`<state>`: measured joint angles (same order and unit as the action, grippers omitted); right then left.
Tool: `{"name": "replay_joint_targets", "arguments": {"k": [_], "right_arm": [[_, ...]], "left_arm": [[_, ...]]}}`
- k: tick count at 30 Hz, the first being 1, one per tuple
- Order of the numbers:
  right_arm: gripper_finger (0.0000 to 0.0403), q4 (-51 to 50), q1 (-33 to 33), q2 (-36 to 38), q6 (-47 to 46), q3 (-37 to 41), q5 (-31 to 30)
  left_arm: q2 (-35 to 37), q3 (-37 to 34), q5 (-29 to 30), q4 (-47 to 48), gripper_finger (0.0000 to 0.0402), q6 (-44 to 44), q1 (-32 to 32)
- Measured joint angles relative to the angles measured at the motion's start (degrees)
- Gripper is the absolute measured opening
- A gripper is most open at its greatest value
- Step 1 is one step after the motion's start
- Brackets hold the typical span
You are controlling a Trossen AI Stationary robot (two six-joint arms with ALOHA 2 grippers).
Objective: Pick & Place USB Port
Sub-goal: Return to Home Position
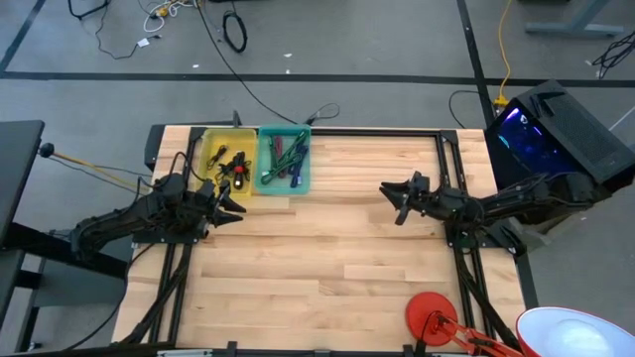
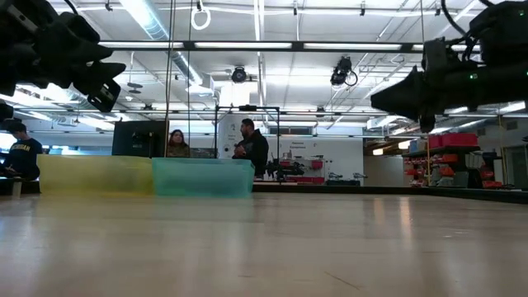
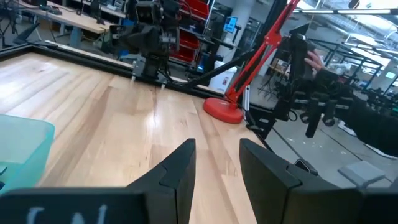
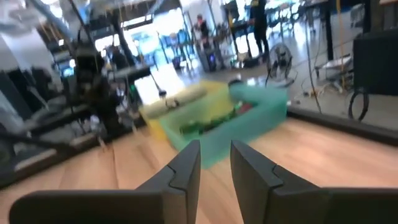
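Cables (image 1: 284, 159) fill green bin (image 1: 283, 190) beside yellow bin (image 1: 206, 149); left pincer (image 1: 238, 201) and right pincer (image 1: 393, 202) slightly parted.

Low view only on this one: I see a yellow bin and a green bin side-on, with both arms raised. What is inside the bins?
Observer: The high view shows black cables in the yellow bin and green cables in the green bin.
Operator: Anything between the grippers' fingers?
Observer: No. Each wrist view shows its own gripper open on nothing: left gripper, right gripper.
Operator: Where do they hang over the table?
Observer: From above, the left gripper is just off the yellow bin's edge. The right gripper is over the bare table, apart from both bins.
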<state>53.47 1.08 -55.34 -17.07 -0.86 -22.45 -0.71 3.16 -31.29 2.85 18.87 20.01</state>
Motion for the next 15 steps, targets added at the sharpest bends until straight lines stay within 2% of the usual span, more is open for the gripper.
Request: {"name": "replay_joint_targets", "arguments": {"k": [6, 15], "right_arm": [[0.0091, -2.33, 0.00, 9.90, 0.01, 0.00, -0.64], [0.0091, -2.20, 0.00, 22.35, 0.01, 0.00, -0.64]], "left_arm": [[0.63, -0.07, 0.52, -0.52, 0.0128, -0.03, -1.93], [0.61, -0.12, 2.10, -0.79, 0.0128, -0.04, -14.97]]}}
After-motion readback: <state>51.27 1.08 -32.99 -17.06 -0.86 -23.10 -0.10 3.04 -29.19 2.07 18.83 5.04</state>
